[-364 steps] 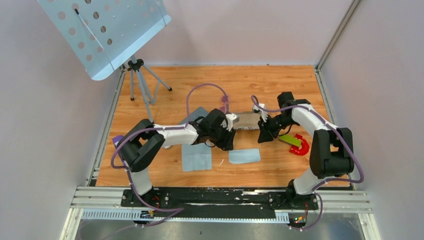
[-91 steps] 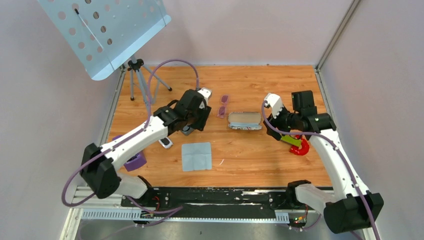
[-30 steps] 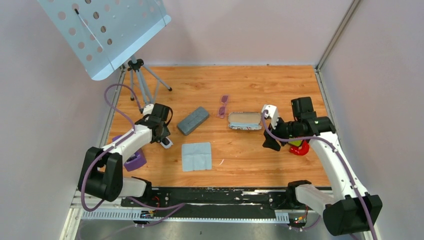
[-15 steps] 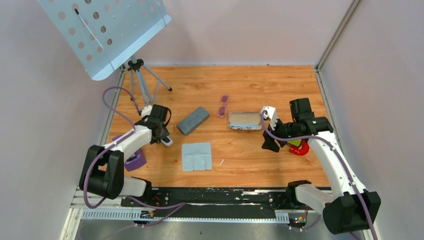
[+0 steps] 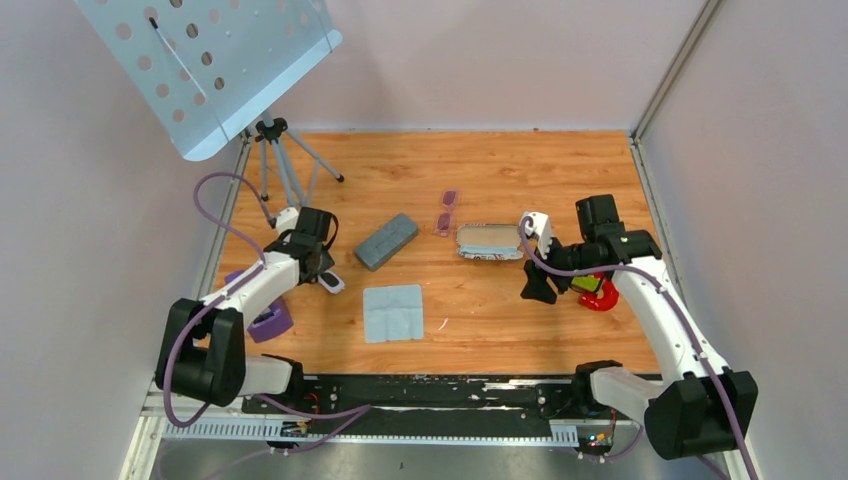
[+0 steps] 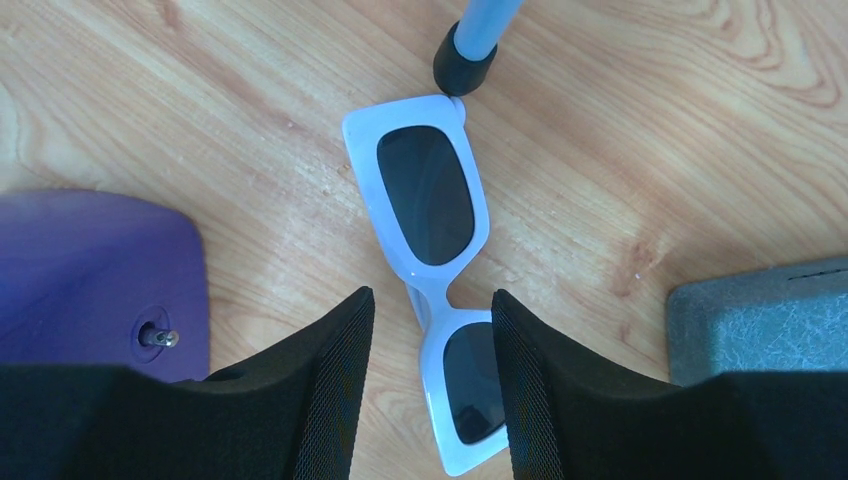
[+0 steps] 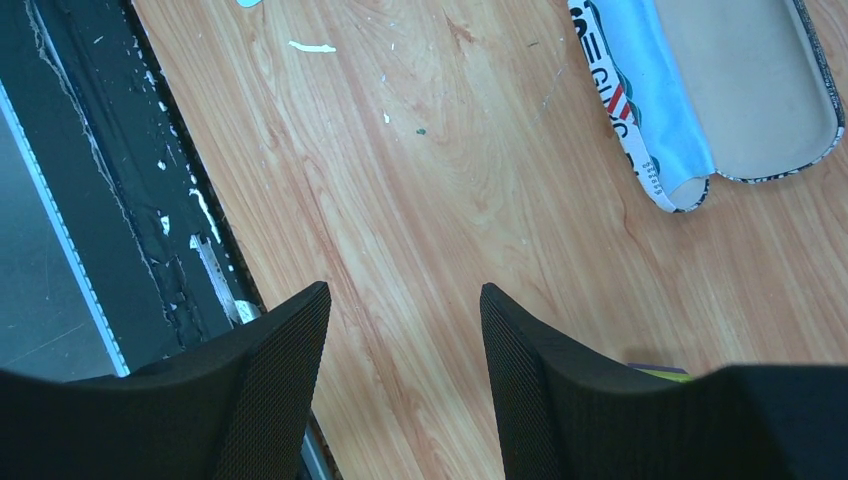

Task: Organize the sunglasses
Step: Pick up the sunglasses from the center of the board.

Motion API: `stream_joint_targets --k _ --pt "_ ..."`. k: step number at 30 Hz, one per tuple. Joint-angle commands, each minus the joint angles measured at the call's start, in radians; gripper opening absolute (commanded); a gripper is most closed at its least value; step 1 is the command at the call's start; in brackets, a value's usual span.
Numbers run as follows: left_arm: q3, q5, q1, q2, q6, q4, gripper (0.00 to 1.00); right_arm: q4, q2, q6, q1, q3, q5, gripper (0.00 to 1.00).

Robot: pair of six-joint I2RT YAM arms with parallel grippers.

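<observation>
The purple-tinted sunglasses (image 5: 446,212) lie folded on the wooden table, just left of the open flag-patterned case (image 5: 490,241). No gripper touches them. At the table's left my left gripper (image 5: 318,270) hangs open over a second pair, white-framed with dark lenses (image 6: 425,195). Its fingers (image 6: 340,380) stand either side of that pair's bridge, a gap showing on the left. My right gripper (image 5: 535,290) is open above bare wood, near of the flag-patterned case (image 7: 700,90), nothing between its fingers (image 7: 270,380).
A grey case (image 5: 386,240) lies shut between the white pair and the purple pair. A blue cloth (image 5: 393,312) lies flat at front centre, a purple object (image 5: 268,322) at the left edge, red and green items (image 5: 598,290) at the right. A tripod foot (image 6: 468,55) touches the white frame.
Since three seconds ago the left arm has left the grey case and swung left over the white pair. In the last second both arms only shifted slightly.
</observation>
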Motion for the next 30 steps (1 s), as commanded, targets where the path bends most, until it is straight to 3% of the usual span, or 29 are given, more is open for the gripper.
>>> stream_joint_targets --k 1,8,20,25,30 --pt "0.032 -0.025 0.020 0.002 -0.030 0.018 0.50 -0.010 0.010 0.008 -0.012 -0.014 -0.048 0.61" --pt "0.059 -0.002 0.026 0.080 -0.034 0.020 0.46 -0.012 0.005 0.014 -0.012 -0.015 -0.046 0.61" --pt "0.006 0.009 0.025 -0.008 -0.001 -0.003 0.31 -0.006 0.036 0.029 -0.012 -0.010 -0.077 0.61" --pt "-0.014 0.016 0.026 -0.021 0.018 -0.006 0.32 -0.004 0.041 0.034 -0.012 -0.005 -0.082 0.61" --pt "-0.040 0.056 0.026 -0.013 -0.014 0.021 0.41 -0.004 0.040 0.036 -0.011 -0.011 -0.083 0.61"
